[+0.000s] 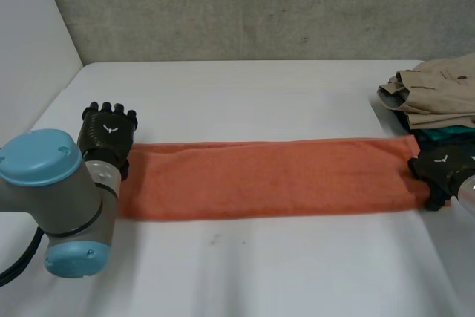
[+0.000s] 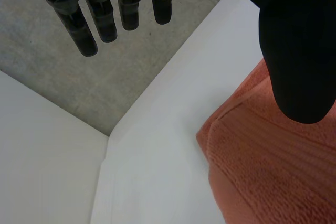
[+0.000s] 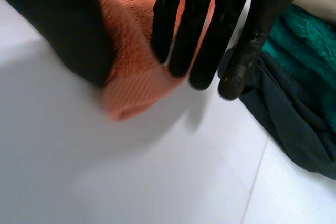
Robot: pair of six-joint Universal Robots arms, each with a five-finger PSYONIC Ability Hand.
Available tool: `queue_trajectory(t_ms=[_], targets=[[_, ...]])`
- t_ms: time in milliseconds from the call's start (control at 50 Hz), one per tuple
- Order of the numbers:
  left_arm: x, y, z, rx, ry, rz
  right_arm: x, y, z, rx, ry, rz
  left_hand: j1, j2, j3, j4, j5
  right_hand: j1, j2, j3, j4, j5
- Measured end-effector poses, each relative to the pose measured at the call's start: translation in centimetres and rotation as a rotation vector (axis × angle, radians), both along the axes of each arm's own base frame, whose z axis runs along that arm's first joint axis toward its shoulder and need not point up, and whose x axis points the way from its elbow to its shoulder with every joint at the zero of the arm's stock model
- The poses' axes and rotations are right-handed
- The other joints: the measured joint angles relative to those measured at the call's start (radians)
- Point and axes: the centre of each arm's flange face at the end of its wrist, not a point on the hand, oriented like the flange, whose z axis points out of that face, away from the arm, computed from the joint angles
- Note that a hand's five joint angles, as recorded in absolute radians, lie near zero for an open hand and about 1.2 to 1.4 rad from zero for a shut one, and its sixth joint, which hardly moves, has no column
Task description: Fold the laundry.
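One long orange terry towel [image 1: 267, 180] is lying on the white counter [image 1: 260, 265], folded lengthwise into a narrow strip that runs pretty much left to right across the middle. You can see the loopy, ribbed pile up close in the wrist views [image 2: 268, 177] [image 3: 131, 77], and the edges look soft and rounded where it's doubled over.

The left robot hand [image 1: 109, 133] sits at the towel's left end. From its wrist camera it's released: the fingers [image 2: 105, 19] are straight and hanging in the air off the cloth, and the fat black thumb [image 2: 296, 51] is over the towel's corner without gripping it.

The right robot hand [image 1: 439, 167] is at the right end, grasping the towel. Its straight fingers [image 3: 202, 24] are on one side, the thumb on the other, and the near right corner is bunched up between them.

Just past that hand, at the far right of the counter, there's a rumpled pile: a smooth beige garment [image 1: 438, 90] on top, a fuzzy teal cloth [image 1: 445, 133] under it, and a dark, limp cloth [image 3: 283, 114] spilling out nearest the fingertips.
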Motion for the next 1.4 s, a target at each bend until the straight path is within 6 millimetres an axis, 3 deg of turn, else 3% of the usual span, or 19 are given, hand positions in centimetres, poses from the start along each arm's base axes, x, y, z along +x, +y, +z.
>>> queue_trajectory(t_ms=[60,220,440,560,620,720,760,820,900,920,940,1020,1060,1080,1140,1160,1200,1320,1400], targets=[[-0.1,0.1,0.0,0.001,-0.001,-0.002,-0.6,-0.6,-0.2,-0.02,0.005,-0.019,0.0,0.0,0.0,0.0,0.0,0.168,0.345,0.354,0.361,0.341],[0.0,0.3,0.1,0.001,0.0,-0.003,-4.1,-1.5,0.9,-0.057,0.023,-0.113,0.0,0.0,0.0,0.0,0.0,0.232,0.346,0.362,0.372,0.351],[0.1,0.7,0.4,-0.002,-0.001,-0.003,-13.1,-2.1,3.6,-0.095,0.317,-0.262,0.0,0.0,0.0,0.0,0.0,0.252,0.346,0.362,0.373,0.351],[0.2,0.9,0.7,-0.007,0.001,-0.005,-13.7,-2.5,5.2,-0.134,0.418,-0.261,0.0,0.0,0.0,0.0,0.0,0.261,0.346,0.362,0.373,0.358],[0.2,1.0,0.8,-0.009,0.002,-0.005,-12.7,-2.6,6.0,-0.162,0.415,-0.243,0.0,0.0,0.0,0.0,0.0,0.261,0.346,0.362,0.373,0.359],[0.3,1.2,1.3,-0.02,0.007,-0.006,-2.5,-1.0,10.2,-0.323,0.289,-0.026,0.0,0.0,0.0,0.0,0.0,0.269,0.346,0.363,0.373,0.364],[0.3,1.3,1.5,-0.026,0.009,-0.006,3.7,1.5,11.4,-0.379,0.218,0.141,0.0,0.0,0.0,0.0,0.0,0.269,0.346,0.363,0.373,0.364],[0.3,1.3,1.8,-0.031,0.011,-0.006,8.7,4.4,11.9,-0.412,0.167,0.298,0.0,0.0,0.0,0.0,0.0,0.269,0.346,0.363,0.373,0.364],[0.3,1.4,2.1,-0.039,0.015,-0.008,15.0,8.8,11.3,-0.434,0.113,0.521,0.0,0.0,0.0,0.0,0.0,0.276,0.346,0.363,0.373,0.364],[0.3,1.4,2.1,-0.039,0.015,-0.008,15.0,8.8,11.3,-0.434,0.113,0.521,0.0,0.0,0.0,0.0,0.0,0.276,0.346,0.363,0.373,0.364],[0.3,1.5,2.2,-0.043,0.017,-0.009,18.1,11.0,10.3,-0.437,0.091,0.633,0.0,0.0,0.0,0.0,0.0,0.276,0.346,0.363,0.373,0.364],[0.0,1.6,2.4,-0.051,0.02,-0.018,22.1,14.1,7.7,-0.419,0.068,0.782,0.0,0.0,0.0,0.0,0.0,0.276,0.346,0.363,0.373,0.364],[0.0,1.6,2.4,-0.051,0.02,-0.018,22.1,14.1,7.7,-0.419,0.068,0.782,0.0,0.0,0.0,0.0,0.0,0.276,0.346,0.363,0.373,0.364],[-0.4,1.7,2.6,-0.057,0.023,-0.031,24.4,15.8,5.1,-0.385,0.068,0.861,0.0,0.0,0.0,0.0,0.0,0.276,0.346,0.363,0.373,0.364],[-0.8,2.0,2.7,-0.062,0.026,-0.046,25.3,16.4,3.3,-0.352,0.074,0.889,0.0,0.0,0.0,0.0,0.0,0.276,0.346,0.363,0.373,0.364],[-1.1,2.1,2.8,-0.065,0.028,-0.054,25.5,16.5,2.7,-0.338,0.075,0.891,0.0,0.0,0.0,0.0,0.0,-0.244,-0.185,-0.159,-0.146,-0.14],[-1.7,2.4,3.0,-0.072,0.032,-0.072,25.6,16.4,2.4,-0.322,0.066,0.88,0.0,0.0,0.0,0.0,0.0,-0.463,-0.553,-0.528,-0.517,-0.495],[-3.9,3.7,4.1,-0.103,0.062,-0.147,24.4,14.7,4.4,-0.28,-0.039,0.738,0.0,0.0,0.0,0.0,0.0,-0.482,-0.607,-0.606,-0.579,-0.552],[-6.0,5.1,4.9,-0.118,0.11,-0.234,21.7,12.5,6.9,-0.23,-0.183,0.554,0.0,0.0,0.0,0.0,0.0,-0.482,-0.607,-0.606,-0.579,-0.552]])
